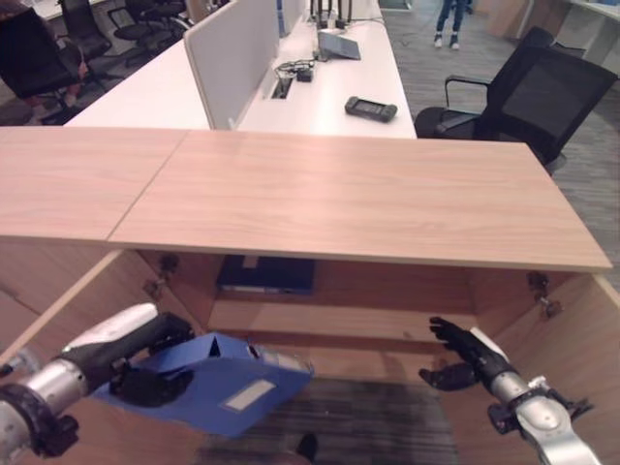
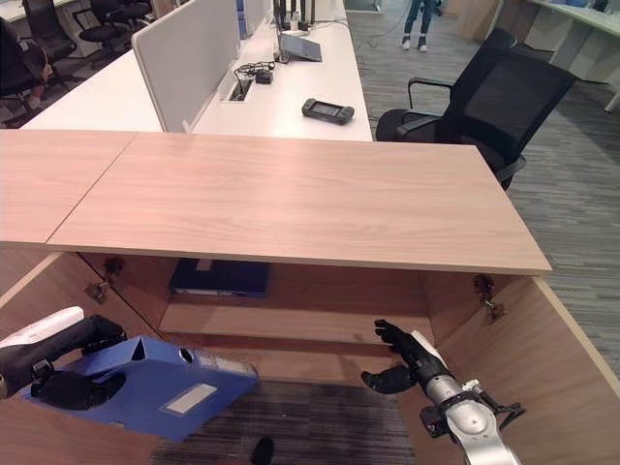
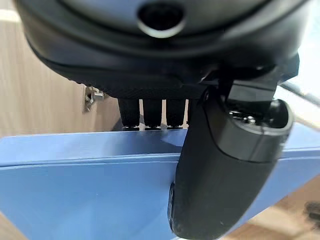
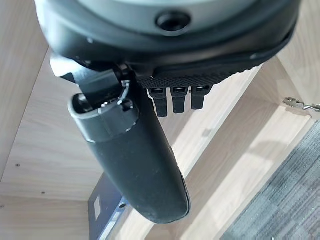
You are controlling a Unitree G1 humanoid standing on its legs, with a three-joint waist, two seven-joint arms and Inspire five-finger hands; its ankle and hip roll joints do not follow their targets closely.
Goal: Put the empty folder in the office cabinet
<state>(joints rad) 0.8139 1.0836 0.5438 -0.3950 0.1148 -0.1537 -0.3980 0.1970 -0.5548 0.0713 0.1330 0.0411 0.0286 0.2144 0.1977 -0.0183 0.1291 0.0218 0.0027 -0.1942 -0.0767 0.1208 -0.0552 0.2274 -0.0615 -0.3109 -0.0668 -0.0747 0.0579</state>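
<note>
My left hand (image 1: pixel 147 385) is shut on a blue folder (image 1: pixel 228 389) with a white label, the thumb (image 3: pixel 225 170) on one face and the fingers behind the other. It holds the folder (image 3: pixel 75 185) low at the left, in front of the open wooden cabinet (image 1: pixel 339 194). My right hand (image 1: pixel 467 356) hangs open and empty before the cabinet's right side, its thumb (image 4: pixel 135 160) spread from the fingers. Inside, a dark blue folder (image 1: pixel 266 274) lies flat at the back left of the upper shelf (image 1: pixel 368 320).
The cabinet's doors stand open, one at the left (image 1: pixel 58 310) and one at the right (image 1: pixel 581 358). Behind the cabinet is a white desk (image 1: pixel 145 92) with a divider and a handheld device (image 1: pixel 371 108). A black office chair (image 1: pixel 542 97) stands at the back right. A person (image 1: pixel 450 19) stands far off.
</note>
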